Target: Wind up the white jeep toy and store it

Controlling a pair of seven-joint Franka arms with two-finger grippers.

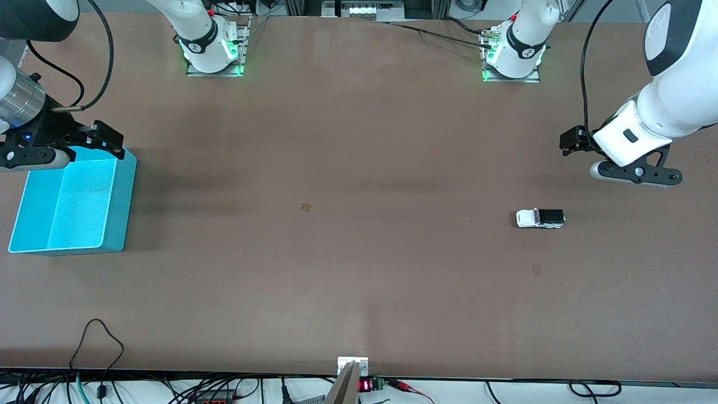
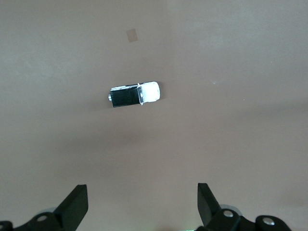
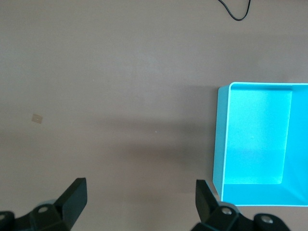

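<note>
A tiny boxy white jeep toy with a black roof panel and small black wheels is seen standing on its wheels on the flat brown table, toward the left arm's end and well apart from everything else on the surface. In the left wrist view the same toy is shown from above, its white bonnet at one end and its black roof at the other, with bare table all around it. The left gripper is held in the air over the table near that end, above the stretch that lies farther from the front camera than the toy, and nothing is touched by it; its two black fingers are spread wide apart with nothing between them. A small brownish square patch is visible on the table near the middle. At the right arm's end a bright turquoise rectangular plastic bin is set on the table, and its inside is shown bare in the right wrist view. The right gripper is held in the air over the rim of this bin that lies farther from the front camera. Its black fingers are likewise parted widely, and no object is held by them. A thin black cable is looped on the table close to the edge nearest the front camera.
</note>
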